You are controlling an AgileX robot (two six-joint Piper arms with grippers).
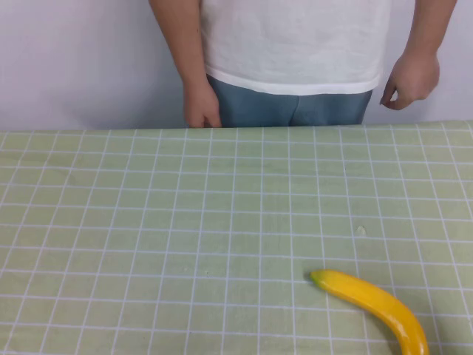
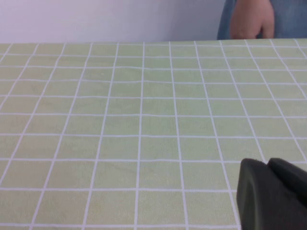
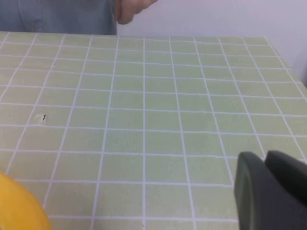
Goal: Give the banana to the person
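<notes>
Yellow banana lies untouched; left pincer, right pincer: grip unclear.

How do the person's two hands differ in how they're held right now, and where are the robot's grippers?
In the high view, one hand hangs straight down, close against the jeans at the table edge; the other hand is held higher, away from the body, fingers curled. Both are empty and off the banana, which lies on the table's near right part. The left gripper and right gripper show only in their wrist views, above the cloth.
</notes>
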